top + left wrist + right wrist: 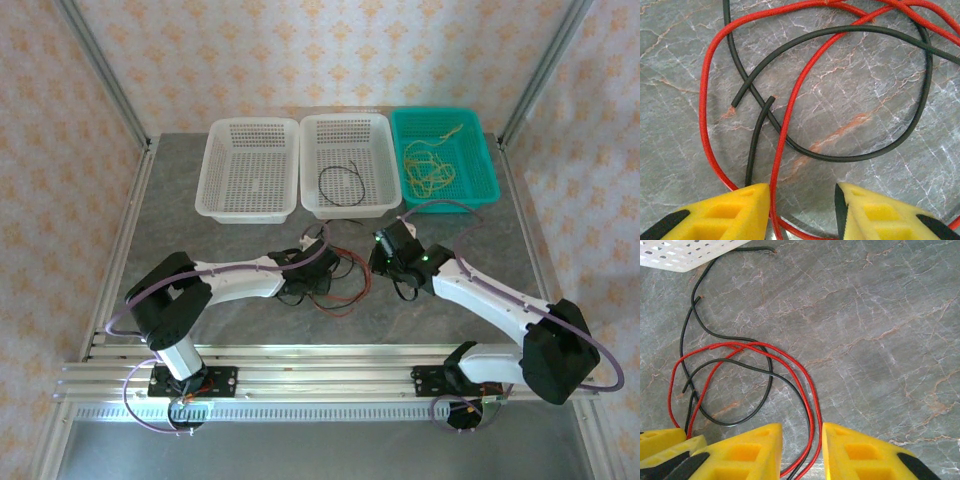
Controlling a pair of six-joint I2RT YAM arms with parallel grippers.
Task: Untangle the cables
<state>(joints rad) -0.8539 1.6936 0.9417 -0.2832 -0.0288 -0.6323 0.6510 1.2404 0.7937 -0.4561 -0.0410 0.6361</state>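
The left gripper is open. Its two yellow fingers stand apart just above the table, and one strand of the red cable runs down through the gap between them without being pinched. Beyond the fingers the red cable makes a wide loop, crossed over and under by a black cable that curls into a ring. Two cut black ends lie close together inside the red loop.

The right gripper is open too. Strands of the red cable and a black strand pass between its yellow fingers. In front of it the red loop lies tangled with the black cable, whose tail trails off toward the corner of a white basket. A finger of the left gripper shows at the lower left of this view, right beside the tangle.

From above, the left gripper and the right gripper face each other near the middle of the table, with the red and black tangle lying flat between and just in front of them. Along the far side stand three baskets in a row: a white one on the left, a second white one holding a loose black cable, and a green one holding yellow cables.
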